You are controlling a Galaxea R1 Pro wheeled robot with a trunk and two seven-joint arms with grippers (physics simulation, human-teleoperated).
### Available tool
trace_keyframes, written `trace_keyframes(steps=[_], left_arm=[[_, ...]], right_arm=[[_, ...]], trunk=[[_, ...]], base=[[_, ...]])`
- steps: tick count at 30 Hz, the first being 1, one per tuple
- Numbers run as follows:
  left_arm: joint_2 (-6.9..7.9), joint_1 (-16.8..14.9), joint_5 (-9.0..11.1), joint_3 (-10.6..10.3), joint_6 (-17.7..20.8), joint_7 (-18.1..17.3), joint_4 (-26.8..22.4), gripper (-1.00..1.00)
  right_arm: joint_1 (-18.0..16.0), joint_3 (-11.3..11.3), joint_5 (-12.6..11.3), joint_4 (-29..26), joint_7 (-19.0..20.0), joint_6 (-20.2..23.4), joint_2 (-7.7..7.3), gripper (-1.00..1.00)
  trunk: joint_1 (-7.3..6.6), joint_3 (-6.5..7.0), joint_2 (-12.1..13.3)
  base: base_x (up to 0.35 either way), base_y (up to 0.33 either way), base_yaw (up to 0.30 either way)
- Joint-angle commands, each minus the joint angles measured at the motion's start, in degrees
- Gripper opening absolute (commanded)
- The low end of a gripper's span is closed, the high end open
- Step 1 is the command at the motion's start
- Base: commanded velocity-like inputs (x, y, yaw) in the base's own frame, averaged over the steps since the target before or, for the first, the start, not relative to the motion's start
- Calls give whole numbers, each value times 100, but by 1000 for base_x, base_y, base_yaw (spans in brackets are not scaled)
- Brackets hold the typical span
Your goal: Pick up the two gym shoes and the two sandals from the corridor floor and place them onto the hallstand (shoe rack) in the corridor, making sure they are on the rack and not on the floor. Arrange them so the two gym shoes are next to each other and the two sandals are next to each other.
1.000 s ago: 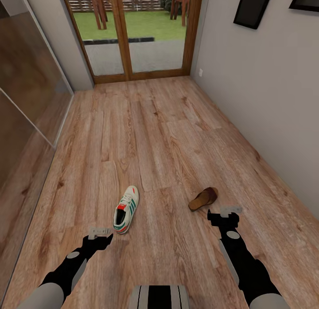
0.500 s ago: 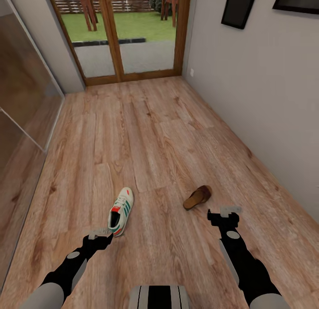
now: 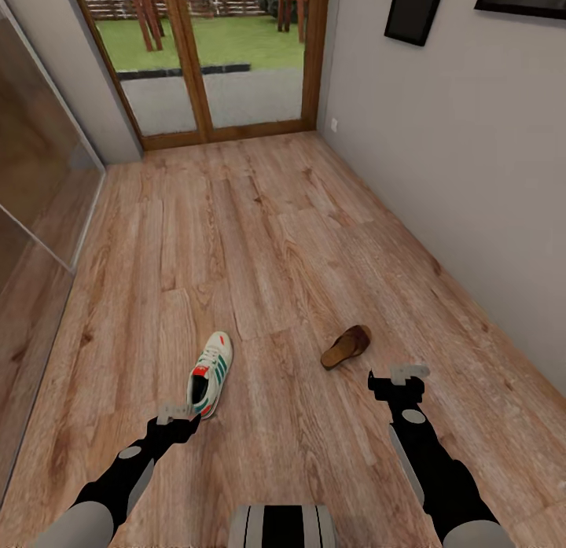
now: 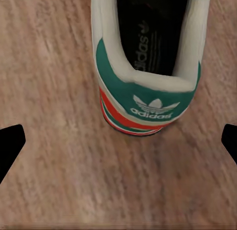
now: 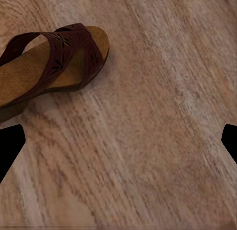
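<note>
One white gym shoe (image 3: pixel 209 373) with green stripes lies on the corridor floor (image 3: pixel 267 249), its heel toward me. My left gripper (image 3: pixel 177 413) hovers just behind that heel, open; in the left wrist view the shoe's heel (image 4: pixel 148 91) sits between and beyond the spread fingers of the gripper (image 4: pixel 118 146). A reddish-brown sandal (image 3: pixel 346 347) lies to the right. My right gripper (image 3: pixel 409 371) is open, a little right of and nearer than it. The right wrist view shows the sandal (image 5: pixel 54 67) off to one side of the gripper (image 5: pixel 118 146). The hallstand is out of view.
A wood-framed glass door (image 3: pixel 212 68) closes the far end of the corridor. A grey wall (image 3: pixel 472 178) with dark frames runs along the right. A glossy panel (image 3: pixel 31 186) lines the left side. Bare planks stretch between the shoes and the door.
The whole view has shifted: shoe, sandal and door sit further left in the picture. The shoe's heel now lies closer to my left gripper. Both arms keep their pose.
</note>
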Motion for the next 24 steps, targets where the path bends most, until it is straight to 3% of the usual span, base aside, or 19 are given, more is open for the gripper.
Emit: trace_keyframes(steps=[1,7,18,24], left_arm=[[-5,-4,-60,49,-24,-38,3,100],[-9,-3,-60,49,-25,-38,3,100],[-12,1,-72,54,-44,-38,3,100],[-16,-3,-71,59,-49,-38,3,100]], right_arm=[[-2,20,29,-6,-33,49,-6,100],[-2,20,29,-7,-33,49,-6,100],[-1,20,29,-5,-33,49,-6,100],[-2,20,29,-8,-33,49,-6,100]], trunk=[[1,-26,-3],[17,-159,-11],[17,-159,-11],[17,-159,-11]], base=[[0,0,-2],[0,0,0],[0,0,0],[182,0,0]])
